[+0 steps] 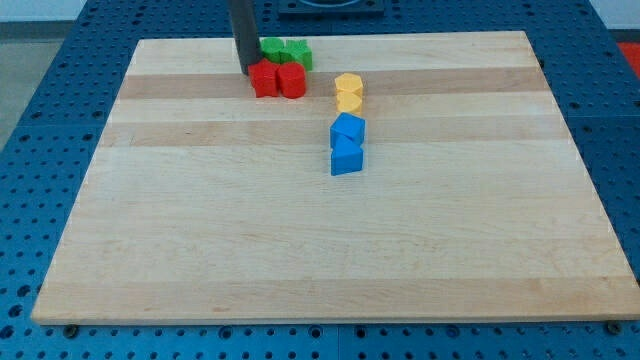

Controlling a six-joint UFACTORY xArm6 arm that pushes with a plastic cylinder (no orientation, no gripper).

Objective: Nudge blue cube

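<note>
Two blue blocks sit touching near the board's middle top: an upper blue cube [349, 128] and a lower blue triangular block. The dark rod comes down from the view's top, and my tip [246, 73] rests at the upper left of the two red blocks [277, 79], touching or nearly touching the left one. The tip is well to the left of and above the blue blocks, about a hundred pixels away.
Green blocks [286, 51] lie just above the red ones, right of the rod. Two yellow blocks [348, 92] are stacked in a column just above the blue ones. The wooden board [200, 240] lies on a blue perforated table.
</note>
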